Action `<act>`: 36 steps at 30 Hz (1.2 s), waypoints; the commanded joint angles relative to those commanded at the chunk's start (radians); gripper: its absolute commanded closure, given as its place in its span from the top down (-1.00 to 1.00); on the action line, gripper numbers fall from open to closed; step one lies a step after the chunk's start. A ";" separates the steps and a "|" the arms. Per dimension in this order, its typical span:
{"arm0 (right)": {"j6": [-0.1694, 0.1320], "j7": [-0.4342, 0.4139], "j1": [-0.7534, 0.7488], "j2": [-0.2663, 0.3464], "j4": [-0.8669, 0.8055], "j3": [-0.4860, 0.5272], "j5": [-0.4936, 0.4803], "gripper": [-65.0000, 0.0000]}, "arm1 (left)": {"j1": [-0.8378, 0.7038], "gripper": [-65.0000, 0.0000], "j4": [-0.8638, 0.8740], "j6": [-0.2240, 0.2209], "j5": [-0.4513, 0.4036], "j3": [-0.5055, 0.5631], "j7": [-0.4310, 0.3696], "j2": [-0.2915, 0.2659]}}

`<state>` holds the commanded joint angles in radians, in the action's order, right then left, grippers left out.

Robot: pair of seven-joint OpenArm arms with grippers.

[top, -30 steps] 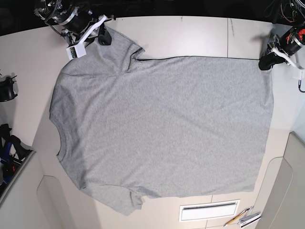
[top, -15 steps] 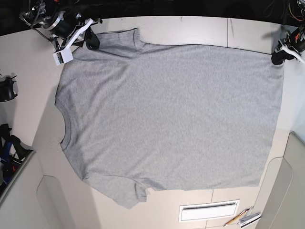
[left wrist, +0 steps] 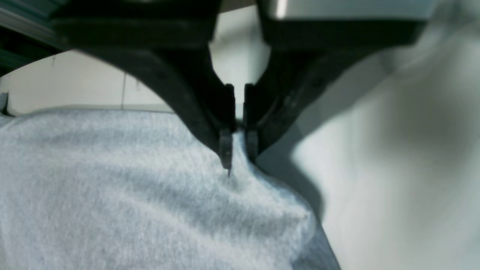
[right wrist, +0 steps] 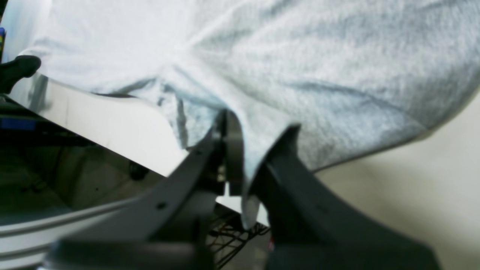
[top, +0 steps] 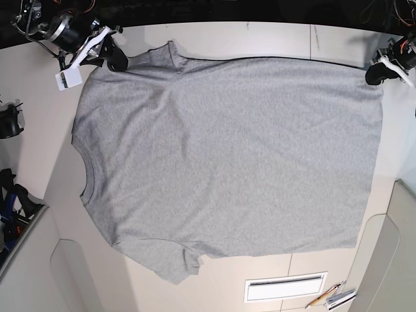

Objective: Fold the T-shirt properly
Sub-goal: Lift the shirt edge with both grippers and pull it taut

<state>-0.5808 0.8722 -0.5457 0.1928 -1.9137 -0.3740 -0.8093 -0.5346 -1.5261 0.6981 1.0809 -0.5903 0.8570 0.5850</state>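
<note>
The heather-grey T-shirt (top: 227, 149) lies spread flat on the table, plain side up, its ribbed neck at the left edge and its hem at the right. My right gripper (top: 116, 63) is shut on the shirt's far shoulder at the top left; in the right wrist view (right wrist: 247, 157) the cloth (right wrist: 300, 75) is pinched between the jaws. My left gripper (top: 376, 76) is shut on the far hem corner at the top right; in the left wrist view (left wrist: 237, 150) the jaws pinch the cloth (left wrist: 131, 195).
A white table (top: 260, 42) with panel seams carries the shirt. A vent slot (top: 285, 286) and pencils (top: 328, 296) lie at the front right. Black equipment (top: 10, 120) sits off the left edge. A pale panel (top: 396, 253) stands at the right.
Both grippers have pulled the shirt's far edge toward the back of the table. The far sleeve is still bunched, but the shirt now lies flatter and wider.
</note>
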 joint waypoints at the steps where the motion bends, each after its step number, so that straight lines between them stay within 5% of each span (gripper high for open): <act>1: 0.000 0.000 0.002 0.000 -0.020 0.000 -0.002 -1.00 | 0.003 -1.00 -0.005 0.000 0.000 -0.014 0.000 0.000; 13: -0.001 -0.018 0.095 -0.033 -0.181 0.000 0.040 -1.00 | 0.022 -1.00 -0.010 0.000 0.016 -0.115 -0.028 0.003; 20: 0.000 -0.035 0.153 -0.033 -0.112 0.000 0.055 -1.00 | 0.109 -1.00 -0.010 0.000 -0.122 -0.060 -0.084 0.003; 25: 0.000 -0.035 0.234 -0.033 0.015 0.001 0.072 -1.00 | 0.154 -1.00 -0.010 0.000 -0.293 0.051 -0.208 0.002; 36: 0.000 -0.035 0.401 -0.033 0.182 0.003 0.072 -1.00 | 0.298 -1.00 -0.004 0.000 -0.407 0.089 -0.256 0.006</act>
<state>-0.5808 0.8375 -0.1444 0.1600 -1.7317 -0.3710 -0.7372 -0.2367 -1.5303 0.6981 0.6743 -0.5011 0.6014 0.5907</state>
